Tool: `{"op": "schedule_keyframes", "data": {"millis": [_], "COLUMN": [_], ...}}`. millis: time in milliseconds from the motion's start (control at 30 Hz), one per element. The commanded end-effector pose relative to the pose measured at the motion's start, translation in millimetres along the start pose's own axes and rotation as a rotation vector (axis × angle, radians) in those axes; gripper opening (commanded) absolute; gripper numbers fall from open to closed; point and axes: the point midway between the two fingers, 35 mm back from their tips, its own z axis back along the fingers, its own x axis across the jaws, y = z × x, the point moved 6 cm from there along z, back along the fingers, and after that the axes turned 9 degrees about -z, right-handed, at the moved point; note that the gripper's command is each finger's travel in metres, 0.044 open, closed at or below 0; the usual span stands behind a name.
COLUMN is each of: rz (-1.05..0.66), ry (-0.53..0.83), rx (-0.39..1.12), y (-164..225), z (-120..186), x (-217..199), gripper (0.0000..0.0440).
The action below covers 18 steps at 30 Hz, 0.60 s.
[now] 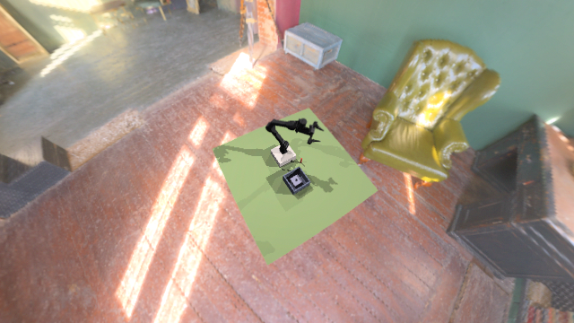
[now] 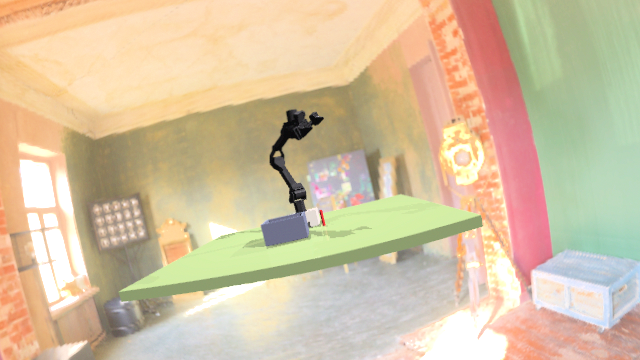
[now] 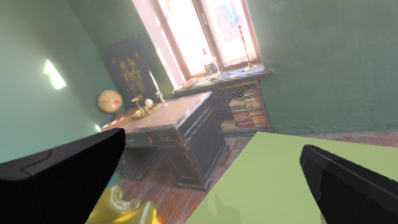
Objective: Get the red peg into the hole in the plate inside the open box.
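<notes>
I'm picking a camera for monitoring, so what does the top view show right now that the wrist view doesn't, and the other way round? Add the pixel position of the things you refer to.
Only top: the red peg (image 1: 301, 160), the open box (image 1: 296, 181) and the white base (image 1: 279, 155).
Only wrist: a bright window (image 3: 227, 30).
Both: the gripper's spread fingers (image 1: 320, 128) and the green tabletop (image 1: 287, 224) (image 3: 255, 185).

top: high above, looking steeply down, well back from the green table (image 1: 323, 202) (image 2: 350, 240) (image 3: 250, 185)
exterior: off to the side, looking across it, far wall behind
wrist: close between fingertips, facing desk (image 3: 192, 135) and window
shared by all: green table
</notes>
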Motion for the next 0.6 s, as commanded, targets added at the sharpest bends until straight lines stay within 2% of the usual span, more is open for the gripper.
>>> {"op": "schedule_keyframes", "data": {"millis": [0, 567], "rz": [-0.055, -0.307], "ry": [0.111, 0.571], "rx": [0.054, 0.326], "y": [13, 74], "z": [-5, -6], "x": [-21, -96], "gripper": [0.044, 0.044]}}
